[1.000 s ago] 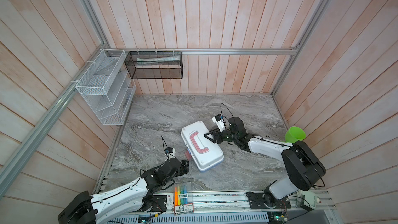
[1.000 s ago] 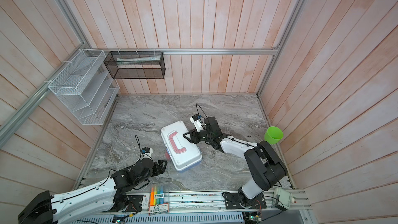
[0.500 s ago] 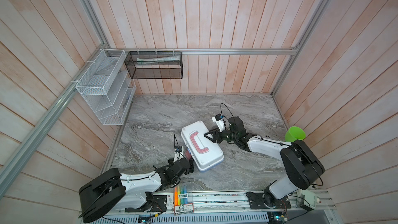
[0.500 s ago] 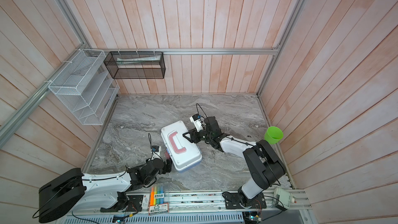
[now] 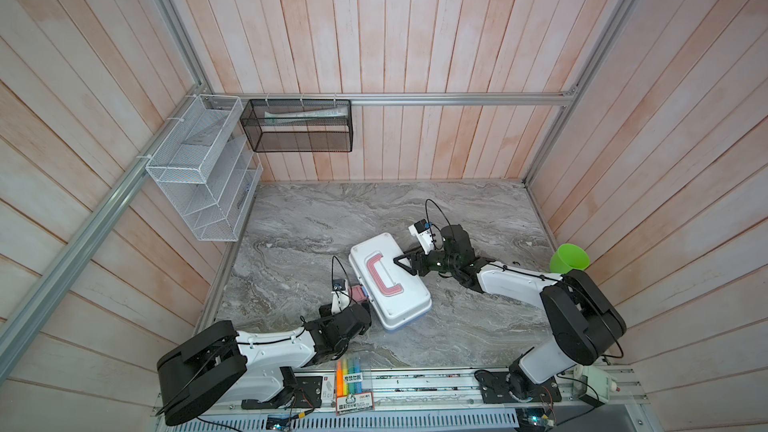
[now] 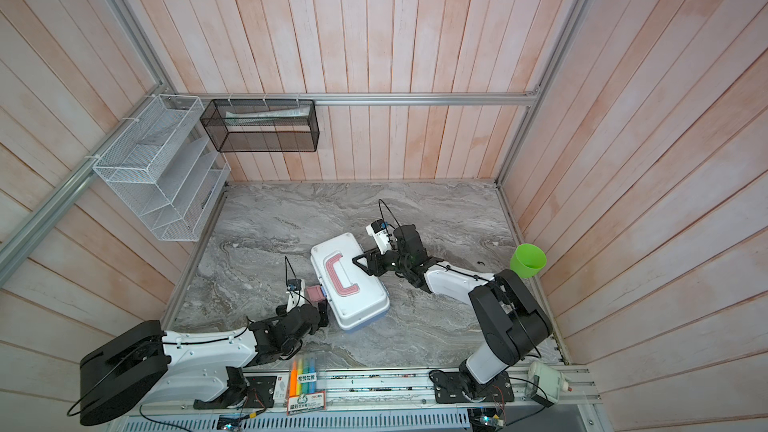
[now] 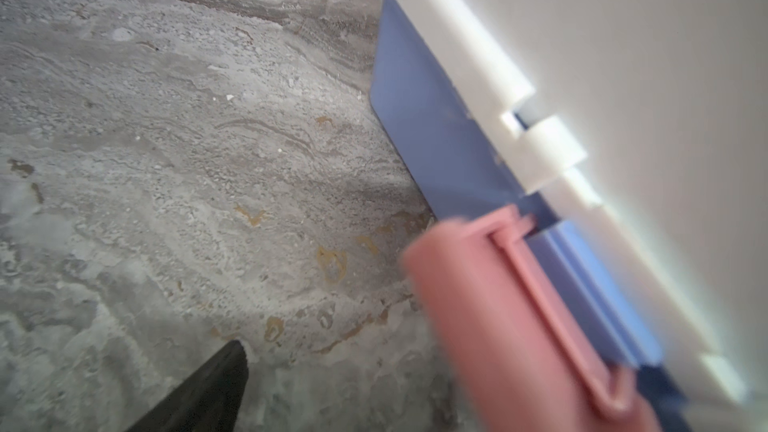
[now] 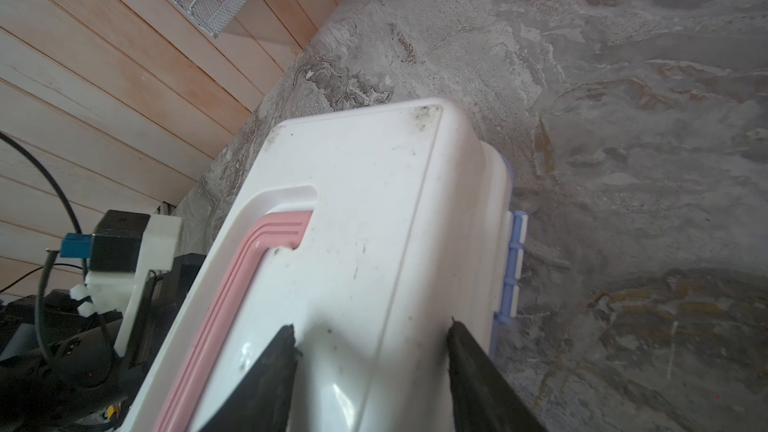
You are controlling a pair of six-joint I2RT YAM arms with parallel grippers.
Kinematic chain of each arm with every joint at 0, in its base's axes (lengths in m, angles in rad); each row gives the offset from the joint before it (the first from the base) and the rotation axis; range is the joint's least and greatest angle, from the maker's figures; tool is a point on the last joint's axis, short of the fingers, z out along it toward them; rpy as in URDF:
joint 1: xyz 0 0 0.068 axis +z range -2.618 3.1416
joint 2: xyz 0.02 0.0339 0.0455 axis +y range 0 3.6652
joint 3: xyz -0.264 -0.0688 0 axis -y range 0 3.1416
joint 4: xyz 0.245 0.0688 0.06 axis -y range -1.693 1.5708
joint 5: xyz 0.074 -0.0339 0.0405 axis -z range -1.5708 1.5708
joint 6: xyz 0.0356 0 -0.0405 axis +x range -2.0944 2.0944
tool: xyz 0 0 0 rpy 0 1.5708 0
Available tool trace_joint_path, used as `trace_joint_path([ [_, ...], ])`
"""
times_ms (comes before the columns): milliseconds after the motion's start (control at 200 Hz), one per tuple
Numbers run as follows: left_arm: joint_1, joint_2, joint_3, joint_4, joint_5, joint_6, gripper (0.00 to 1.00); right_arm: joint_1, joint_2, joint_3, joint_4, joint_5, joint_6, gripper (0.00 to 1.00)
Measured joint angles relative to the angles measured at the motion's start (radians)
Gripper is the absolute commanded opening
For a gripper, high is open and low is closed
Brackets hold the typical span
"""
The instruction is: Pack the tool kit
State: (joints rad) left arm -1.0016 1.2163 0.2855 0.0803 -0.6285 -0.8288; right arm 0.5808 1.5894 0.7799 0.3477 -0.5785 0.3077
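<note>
Now the left gripper [image 5: 361, 307], which hung back at lower left a second ago, has slid up beside the pink latch [image 5: 358, 293] of the tool kit [image 5: 388, 280] at frame centre, so I judge latching comes next. Its jaws gape wide and hold nothing; whether they touch the latch I cannot tell. Rightward, the right gripper [image 5: 402, 258] has not shifted, its jaws half apart and resting on the white lid [image 8: 374, 201].

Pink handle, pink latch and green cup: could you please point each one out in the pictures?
pink handle [image 8: 235, 280]: right wrist view, on the long bar.
pink latch [image 7: 519, 317]: left wrist view, on its flat face.
green cup [image 5: 570, 258]: a top view, on the inner wall.
</note>
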Motion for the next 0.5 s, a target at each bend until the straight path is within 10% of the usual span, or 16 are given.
trace_joint_path([
  [500, 0.094, -0.128, -0.038, 0.125, 0.146, -0.013, 0.46, 0.0, -0.004, -0.002, -0.003, 0.001, 0.005, 0.55],
])
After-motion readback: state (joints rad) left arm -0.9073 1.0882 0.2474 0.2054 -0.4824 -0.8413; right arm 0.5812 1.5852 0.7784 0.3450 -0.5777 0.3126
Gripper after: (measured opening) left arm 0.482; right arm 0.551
